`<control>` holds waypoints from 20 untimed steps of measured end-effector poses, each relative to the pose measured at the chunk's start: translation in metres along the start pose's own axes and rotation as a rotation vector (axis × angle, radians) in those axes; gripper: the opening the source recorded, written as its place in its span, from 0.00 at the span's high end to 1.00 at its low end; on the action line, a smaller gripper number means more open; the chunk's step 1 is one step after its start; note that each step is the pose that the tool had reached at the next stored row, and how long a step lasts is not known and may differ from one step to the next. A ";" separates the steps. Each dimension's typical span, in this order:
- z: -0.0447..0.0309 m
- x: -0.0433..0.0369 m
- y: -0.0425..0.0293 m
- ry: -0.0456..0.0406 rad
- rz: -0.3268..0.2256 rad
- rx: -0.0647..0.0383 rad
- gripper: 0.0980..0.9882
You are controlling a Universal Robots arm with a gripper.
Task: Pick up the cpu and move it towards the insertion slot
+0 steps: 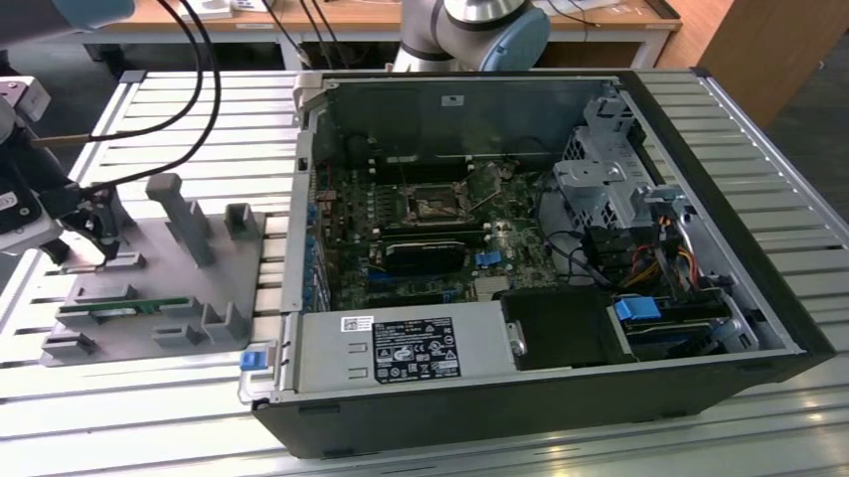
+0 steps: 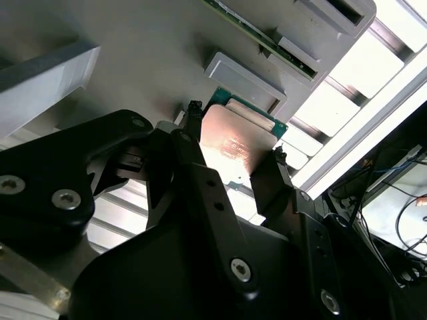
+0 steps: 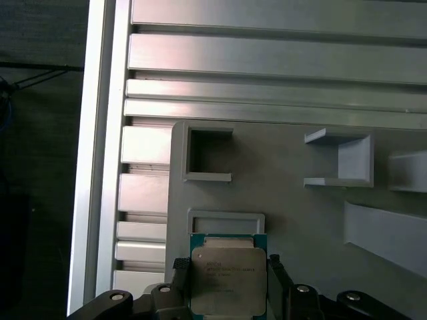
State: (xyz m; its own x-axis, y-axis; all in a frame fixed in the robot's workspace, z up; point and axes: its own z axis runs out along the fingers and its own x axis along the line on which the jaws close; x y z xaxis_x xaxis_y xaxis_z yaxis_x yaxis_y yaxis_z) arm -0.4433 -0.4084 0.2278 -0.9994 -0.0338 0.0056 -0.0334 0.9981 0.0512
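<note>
In both wrist views the cpu (image 3: 229,283) (image 2: 230,150), a flat square chip with a shiny metal top and a green rim, sits between my two black fingers. My gripper (image 3: 228,270) (image 2: 236,133) is shut on it, one finger against each side edge. The chip lies at or just above the grey fixture plate (image 3: 280,200), beside a small raised grey frame (image 3: 225,221). In the exterior view my gripper (image 1: 83,237) is low over that plate (image 1: 159,298) at the exterior view's left. The insertion slot (image 1: 431,206) is the square socket on the motherboard inside the open computer case.
The grey plate carries upright posts (image 1: 179,214) and a green memory stick (image 1: 122,310). The open black computer case (image 1: 690,129) has high walls, a black block (image 1: 424,254) below the socket and cables at the exterior view's right. Everything rests on a slatted aluminium table (image 1: 769,189).
</note>
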 end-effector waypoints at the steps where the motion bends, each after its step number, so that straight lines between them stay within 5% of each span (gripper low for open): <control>1: -0.0004 0.0000 0.0001 0.0000 0.000 0.000 0.50; 20: -0.0051 0.0000 0.0007 0.0002 0.000 0.000 0.50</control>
State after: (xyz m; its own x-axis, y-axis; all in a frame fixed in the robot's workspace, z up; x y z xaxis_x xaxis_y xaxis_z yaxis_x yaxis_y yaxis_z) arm -0.4433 -0.4080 0.2330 -0.9994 -0.0337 0.0058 -0.0334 0.9981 0.0510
